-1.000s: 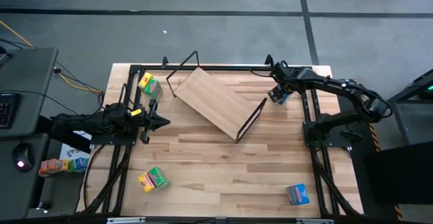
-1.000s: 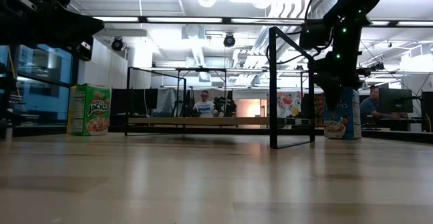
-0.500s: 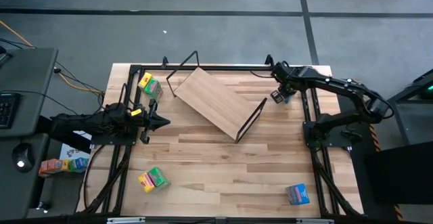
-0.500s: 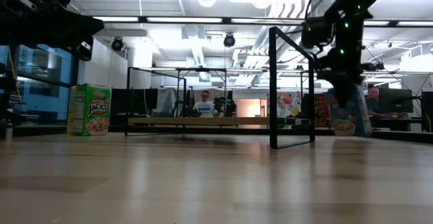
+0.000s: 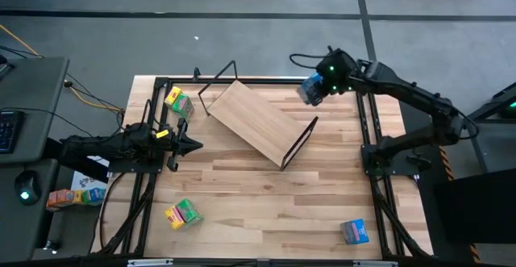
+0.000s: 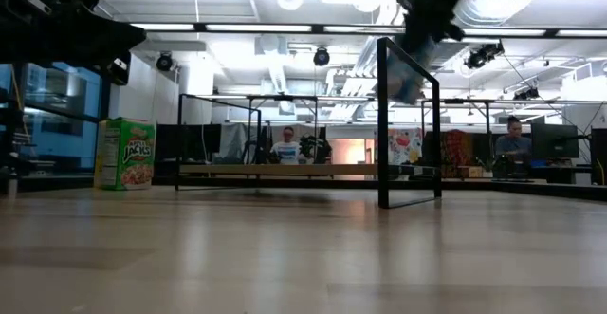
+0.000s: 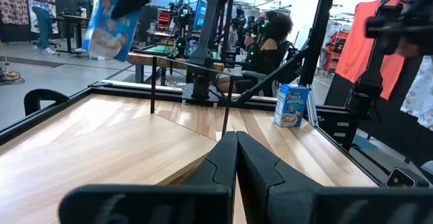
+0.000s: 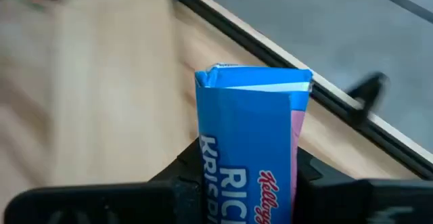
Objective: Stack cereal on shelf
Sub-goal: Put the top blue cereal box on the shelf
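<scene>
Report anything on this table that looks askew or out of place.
The shelf sits skewed diagonally across the table rather than square to its edges. The loose cereal boxes lie scattered toward the corners. The right tool holds a blue box aloft.

table [image 5: 266, 202] wood | keyboard [image 5: 6, 130] | mouse [image 5: 22, 193] | seated person [image 6: 513, 145]

The held blue box [image 8: 250, 143] reads "Kellogg's RIC… KRISP…"; green box [image 6: 124, 153], "Jacks".
</scene>
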Robot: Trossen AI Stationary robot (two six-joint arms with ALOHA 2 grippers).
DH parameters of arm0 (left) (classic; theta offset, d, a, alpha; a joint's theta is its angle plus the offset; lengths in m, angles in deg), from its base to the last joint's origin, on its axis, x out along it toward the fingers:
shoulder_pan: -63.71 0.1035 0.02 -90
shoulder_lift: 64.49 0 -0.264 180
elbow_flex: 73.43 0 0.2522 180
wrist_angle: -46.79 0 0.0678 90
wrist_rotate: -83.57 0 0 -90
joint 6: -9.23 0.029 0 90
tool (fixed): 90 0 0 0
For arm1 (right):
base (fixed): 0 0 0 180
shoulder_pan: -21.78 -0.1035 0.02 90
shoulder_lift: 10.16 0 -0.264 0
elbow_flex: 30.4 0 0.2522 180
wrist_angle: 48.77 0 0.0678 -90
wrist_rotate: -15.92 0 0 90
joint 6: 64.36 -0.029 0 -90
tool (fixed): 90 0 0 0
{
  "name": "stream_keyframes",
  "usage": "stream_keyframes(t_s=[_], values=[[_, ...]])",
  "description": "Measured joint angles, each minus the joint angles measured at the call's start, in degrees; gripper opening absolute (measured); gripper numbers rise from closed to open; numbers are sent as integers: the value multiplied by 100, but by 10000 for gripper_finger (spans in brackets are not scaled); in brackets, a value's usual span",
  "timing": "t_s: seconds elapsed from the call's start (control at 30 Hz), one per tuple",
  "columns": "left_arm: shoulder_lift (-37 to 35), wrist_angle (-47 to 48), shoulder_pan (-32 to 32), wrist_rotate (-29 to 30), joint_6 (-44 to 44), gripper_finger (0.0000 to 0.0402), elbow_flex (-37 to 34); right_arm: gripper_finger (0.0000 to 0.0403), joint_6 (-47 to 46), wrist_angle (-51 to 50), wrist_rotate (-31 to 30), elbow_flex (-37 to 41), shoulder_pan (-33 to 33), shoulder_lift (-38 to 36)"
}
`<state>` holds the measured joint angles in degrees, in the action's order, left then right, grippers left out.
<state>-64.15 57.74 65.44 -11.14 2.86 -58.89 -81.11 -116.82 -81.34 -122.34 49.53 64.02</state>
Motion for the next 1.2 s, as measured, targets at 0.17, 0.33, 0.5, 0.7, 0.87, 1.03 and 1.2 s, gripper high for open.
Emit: stream_keyframes(t_s=[0.17, 0.33, 0.5, 0.7, 0.87, 1.03, 1.2], values=[[1, 0, 0, 0, 2, 0, -2, 85, -462, -2, -57, -131, -908, 7], [0, 0, 0, 0, 2, 0, 0, 85, -795, -89, -481, -135, -1525, 229], [2, 2, 0, -4, 0, 0, 0, 85, -631, -31, -629, -135, -1761, 753], [2, 0, -2, -2, 2, 0, 0, 85, -356, -58, -594, -135, -1634, 1278], [2, 0, -1, -2, 2, 0, -1, 85, -382, -57, -585, -135, -1440, 1425], [2, 0, -2, -2, 1, 0, 0, 85, -395, -57, -210, -135, -1337, 1507], [2, 0, -1, -2, 0, 0, 0, 85, -399, -61, -129, -132, -1321, 1551]])
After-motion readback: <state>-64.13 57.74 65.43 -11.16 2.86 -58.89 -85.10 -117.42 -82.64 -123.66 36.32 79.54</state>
